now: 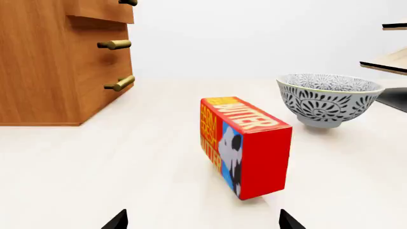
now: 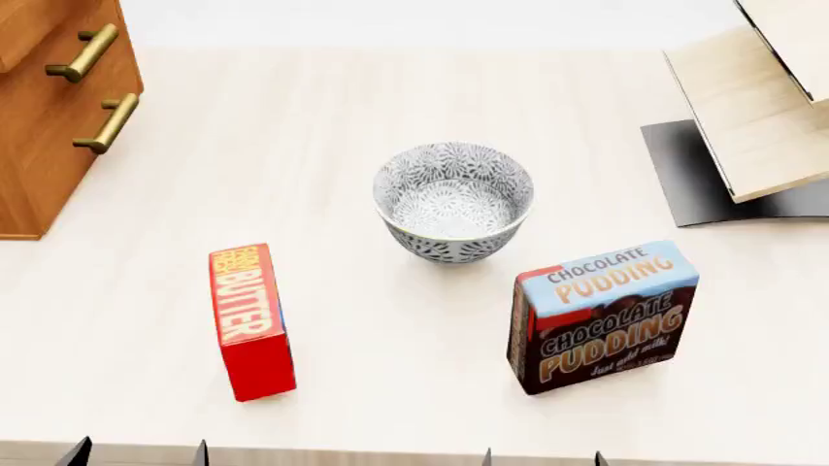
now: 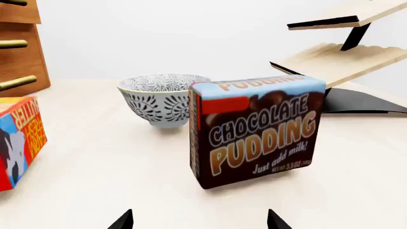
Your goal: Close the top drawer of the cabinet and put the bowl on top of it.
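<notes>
Plainly, nothing is held yet: both grippers sit low at the near table edge with only their fingertips showing, the left gripper (image 1: 203,222) and the right gripper (image 3: 199,220) each spread wide and pinching nothing. The bowl (image 2: 453,202) stands upright mid-table, apart from everything — between the butter box (image 2: 250,321) and the chocolate pudding box (image 2: 603,316), and a little beyond both. The cabinet (image 1: 45,71) stands at the far left; in the left wrist view its top drawer (image 1: 102,10) juts forward past the fronts below, so it looks open and likely wants pushing in first. Bare table (image 2: 324,116) lies between bowl and cabinet, giving a free path leftward. The butter box stands directly ahead of the left gripper, the pudding box ahead of the right — either reach probably has to skirt its box. The pale wooden rack (image 2: 758,107) crowds the far right.
</notes>
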You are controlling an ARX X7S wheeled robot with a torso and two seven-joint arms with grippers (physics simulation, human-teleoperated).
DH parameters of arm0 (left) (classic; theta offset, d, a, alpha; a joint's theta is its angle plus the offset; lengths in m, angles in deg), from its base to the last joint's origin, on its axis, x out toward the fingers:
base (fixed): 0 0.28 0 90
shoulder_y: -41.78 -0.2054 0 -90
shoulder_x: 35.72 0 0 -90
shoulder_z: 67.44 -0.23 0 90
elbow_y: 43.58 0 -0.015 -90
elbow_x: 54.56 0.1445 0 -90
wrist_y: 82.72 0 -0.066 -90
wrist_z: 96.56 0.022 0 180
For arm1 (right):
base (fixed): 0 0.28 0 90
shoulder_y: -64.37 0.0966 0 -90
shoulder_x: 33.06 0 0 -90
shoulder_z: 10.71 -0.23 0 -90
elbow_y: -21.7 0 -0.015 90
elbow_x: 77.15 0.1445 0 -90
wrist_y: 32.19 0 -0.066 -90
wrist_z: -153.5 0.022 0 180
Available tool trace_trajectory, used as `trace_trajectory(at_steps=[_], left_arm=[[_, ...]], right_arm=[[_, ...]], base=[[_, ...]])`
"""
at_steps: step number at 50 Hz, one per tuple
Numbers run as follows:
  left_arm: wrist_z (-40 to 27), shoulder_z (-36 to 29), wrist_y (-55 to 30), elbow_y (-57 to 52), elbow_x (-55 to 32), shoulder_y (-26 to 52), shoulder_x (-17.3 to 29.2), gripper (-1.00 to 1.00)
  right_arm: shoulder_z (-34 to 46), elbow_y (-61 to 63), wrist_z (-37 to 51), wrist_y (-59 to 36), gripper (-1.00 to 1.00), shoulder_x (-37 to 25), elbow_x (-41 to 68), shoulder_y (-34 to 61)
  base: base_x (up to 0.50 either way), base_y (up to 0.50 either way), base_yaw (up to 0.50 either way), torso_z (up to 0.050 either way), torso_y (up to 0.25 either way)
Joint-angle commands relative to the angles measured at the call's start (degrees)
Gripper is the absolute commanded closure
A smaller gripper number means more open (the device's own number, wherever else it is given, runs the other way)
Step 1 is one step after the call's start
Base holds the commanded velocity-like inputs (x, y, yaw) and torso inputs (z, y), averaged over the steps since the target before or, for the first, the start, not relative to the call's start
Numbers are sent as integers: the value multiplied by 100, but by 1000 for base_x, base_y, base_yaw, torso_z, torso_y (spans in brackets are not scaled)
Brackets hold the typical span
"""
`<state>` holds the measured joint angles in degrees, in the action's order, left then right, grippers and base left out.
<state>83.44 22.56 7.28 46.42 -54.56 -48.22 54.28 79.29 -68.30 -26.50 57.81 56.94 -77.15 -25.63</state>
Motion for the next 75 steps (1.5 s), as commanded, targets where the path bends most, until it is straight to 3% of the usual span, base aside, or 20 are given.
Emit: trace_trajectory(at_steps=[1, 26, 72, 75], left_arm=[[-112, -102, -4, 2, -88, 2, 90, -100], [-527, -458, 24, 38, -328, 40, 387, -100], [-928, -837, 59, 50, -415, 74, 673, -100], [-860, -743, 342, 51, -669, 36, 646, -100]], right_arm=[[106, 0, 103, 5, -100, -89, 109, -8], [464, -106, 473, 113, -100, -395, 401, 26], [808, -81, 798, 112, -100, -666, 668, 43], [825, -21, 842, 31, -100, -678, 673, 51]], base=[[0, 0, 0, 0, 0], [0, 23, 0, 0, 0], [0, 0, 0, 50, 71], [0, 0, 0, 50, 72]])
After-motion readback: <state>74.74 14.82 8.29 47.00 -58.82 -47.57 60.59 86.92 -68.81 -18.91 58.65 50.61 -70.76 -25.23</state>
